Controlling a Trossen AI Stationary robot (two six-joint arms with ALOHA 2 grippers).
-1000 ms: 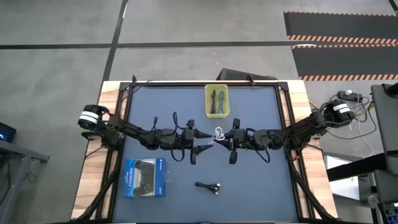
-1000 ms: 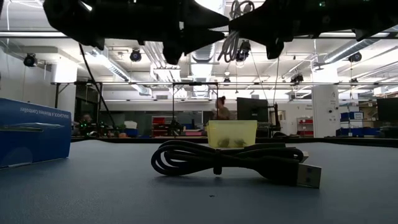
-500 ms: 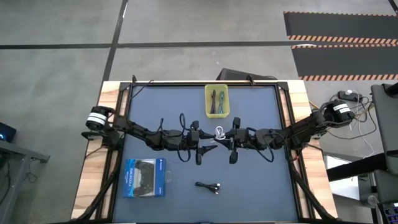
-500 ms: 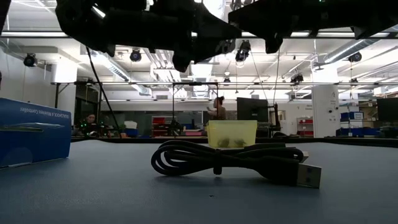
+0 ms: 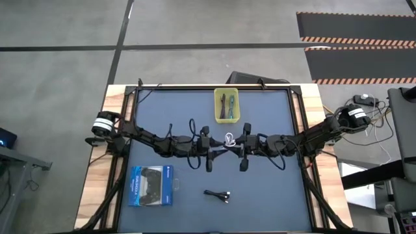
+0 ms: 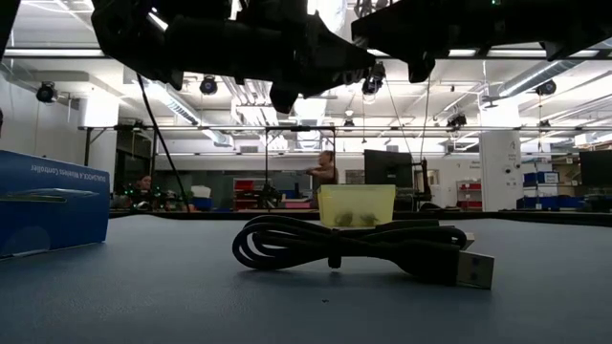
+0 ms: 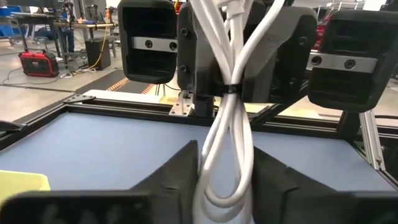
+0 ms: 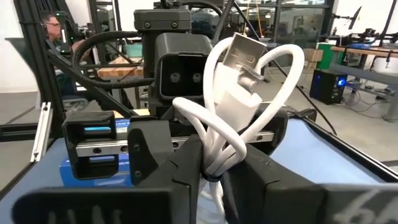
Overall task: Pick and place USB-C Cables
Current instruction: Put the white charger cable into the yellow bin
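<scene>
L gripper [image 5: 217, 153] has moved in over mid-table since 1 s ago and its fingers now pinch the white cable [image 7: 227, 134], R gripper [image 5: 235, 145] also clamped on it, so handover looks underway, w/ yellow bin [image 5: 227, 119] likely next, black cable [image 5: 220, 194] untouched.

High view: straight down over whole table [image 5: 162, 104]. Low view: tabletop level, close to black cable [image 6: 354, 250], facing the room. Wrist views face each other, both close on white cable [image 7: 227, 118].
</scene>
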